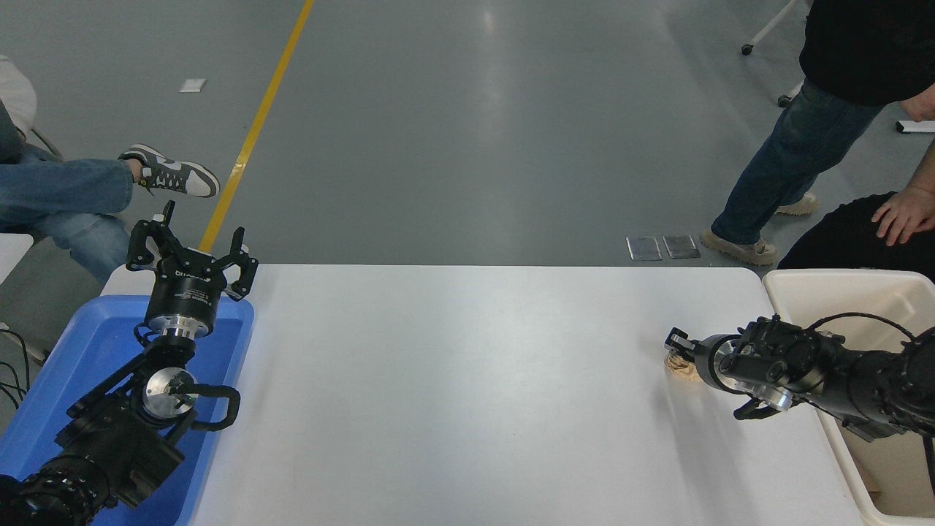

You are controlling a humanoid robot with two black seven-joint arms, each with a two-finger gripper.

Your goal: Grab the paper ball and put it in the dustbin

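The paper ball [681,371], a tan wrinkly lump, lies on the white table [467,380] near its right end, mostly hidden under my right gripper [675,355]. That gripper comes in low from the right, is down on the ball and is closing on it. One finger [676,340] shows just above the ball. The cream-white dustbin [803,282] stands at the table's right edge, and my right arm reaches out over its near wall. My left gripper [191,245] is open and empty, parked upright at the lower left.
A shallow blue tray [80,351] sits under the left arm at the table's left end. A seated person's legs [88,190] are at the far left. Another person [803,146] stands at the far right, and a hand [902,212] rests just behind the bin.
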